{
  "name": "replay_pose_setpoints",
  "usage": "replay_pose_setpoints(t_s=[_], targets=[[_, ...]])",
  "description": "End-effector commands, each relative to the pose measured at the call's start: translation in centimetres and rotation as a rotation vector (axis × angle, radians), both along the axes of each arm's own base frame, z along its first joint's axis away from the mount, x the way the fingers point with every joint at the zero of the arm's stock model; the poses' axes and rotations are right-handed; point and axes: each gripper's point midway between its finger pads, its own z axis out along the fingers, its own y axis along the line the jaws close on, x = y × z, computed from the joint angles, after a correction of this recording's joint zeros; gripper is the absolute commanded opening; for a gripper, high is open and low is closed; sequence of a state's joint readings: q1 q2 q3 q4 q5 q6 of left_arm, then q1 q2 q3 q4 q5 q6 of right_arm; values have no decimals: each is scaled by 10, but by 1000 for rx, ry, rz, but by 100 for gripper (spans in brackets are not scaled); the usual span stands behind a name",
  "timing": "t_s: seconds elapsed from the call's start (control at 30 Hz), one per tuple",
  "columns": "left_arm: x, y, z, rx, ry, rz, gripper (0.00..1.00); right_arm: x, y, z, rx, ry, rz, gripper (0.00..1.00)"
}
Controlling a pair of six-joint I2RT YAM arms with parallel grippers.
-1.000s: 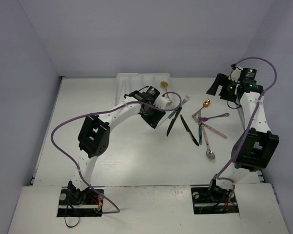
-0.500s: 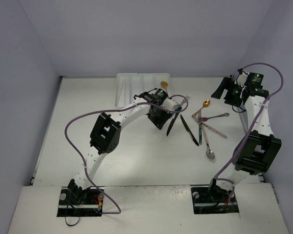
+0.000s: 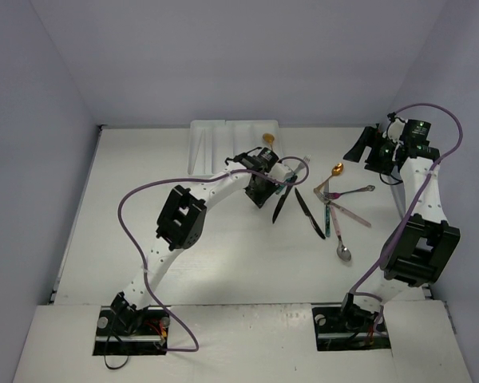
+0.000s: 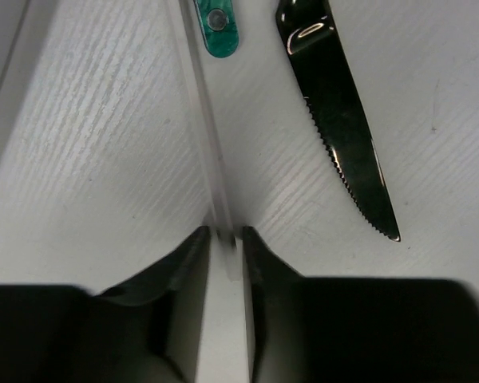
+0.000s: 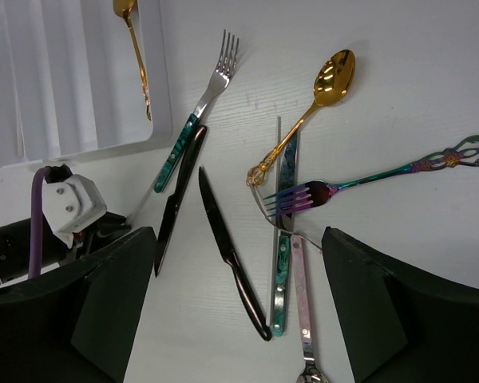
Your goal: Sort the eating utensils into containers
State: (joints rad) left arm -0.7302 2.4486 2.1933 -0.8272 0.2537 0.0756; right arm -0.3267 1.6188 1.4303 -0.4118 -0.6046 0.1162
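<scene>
My left gripper (image 4: 225, 233) is low on the table with its jaws closed in on the end of a slim pale utensil (image 4: 201, 120); I cannot tell its kind. It lies beside the teal-handled fork (image 5: 193, 120) and a black knife (image 4: 339, 136). In the top view the left gripper (image 3: 281, 177) is just in front of the white tray (image 3: 223, 128), which holds a gold spoon (image 5: 136, 56). My right gripper (image 5: 238, 231) hangs open above the pile: another gold spoon (image 5: 335, 76), a second black knife (image 5: 223, 239), an iridescent fork (image 5: 367, 182) and a pink-handled spoon (image 5: 301, 295).
The tray's rim (image 5: 164, 96) lies close to the fork's tines. The left arm's purple cable (image 3: 144, 191) loops over the left half of the table. The right arm (image 3: 419, 183) stands near the right wall.
The left arm has reached further right, down beside the teal fork, and its jaws have narrowed onto the slim utensil. The right gripper shifted slightly right early on, then stayed still.
</scene>
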Motion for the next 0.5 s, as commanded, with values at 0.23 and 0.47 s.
replay_pose_setpoints(t_s=[0.23,0.47], targets=[[-48,40,-5,118,99,48,0,0,7,34,16,-96,21,82],[-81,56,58,38,35,73,0,-2,17,33,56,-89,43,81]])
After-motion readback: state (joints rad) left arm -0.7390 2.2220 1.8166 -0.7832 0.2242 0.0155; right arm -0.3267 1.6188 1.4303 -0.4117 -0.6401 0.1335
